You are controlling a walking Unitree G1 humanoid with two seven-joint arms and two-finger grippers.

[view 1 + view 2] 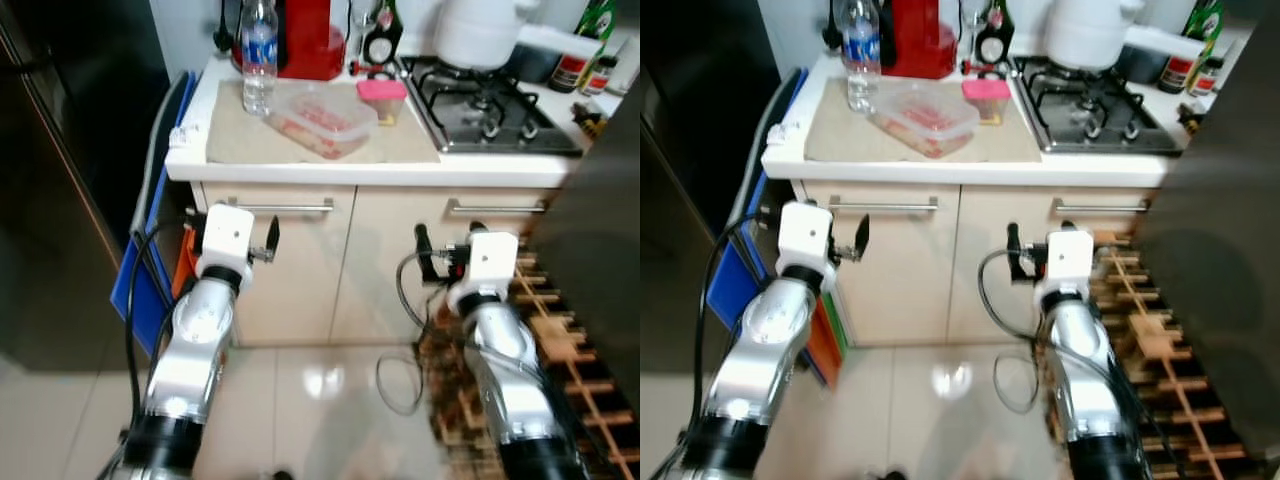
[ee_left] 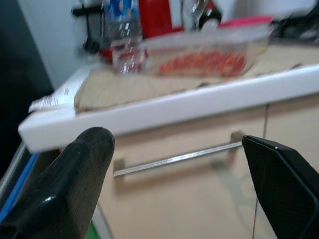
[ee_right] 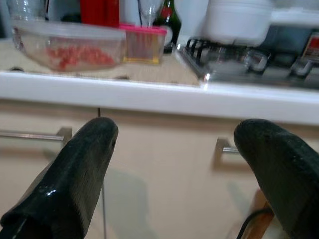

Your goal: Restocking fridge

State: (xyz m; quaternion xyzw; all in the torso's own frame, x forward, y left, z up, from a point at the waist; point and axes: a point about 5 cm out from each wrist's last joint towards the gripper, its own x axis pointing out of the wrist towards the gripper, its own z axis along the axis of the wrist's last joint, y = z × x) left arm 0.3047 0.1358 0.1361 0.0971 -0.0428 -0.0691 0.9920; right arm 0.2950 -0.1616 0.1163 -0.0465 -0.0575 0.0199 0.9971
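Both silver arms reach forward over the tiled floor (image 1: 300, 390), the left gripper (image 1: 272, 236) and right gripper (image 1: 422, 240) each spread wide, holding nothing, about level with the counter top. On the mat (image 1: 250, 135) there stand a water bottle (image 1: 259, 55), a clear tub (image 1: 322, 118) of red food and a pink-lidded box (image 1: 382, 98), beside the hob (image 1: 485, 108). At the robot's left is the dark fridge (image 1: 60, 180), shut.

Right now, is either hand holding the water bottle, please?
No, the water bottle stands on the counter, while the left hand and right hand are open in front of it.
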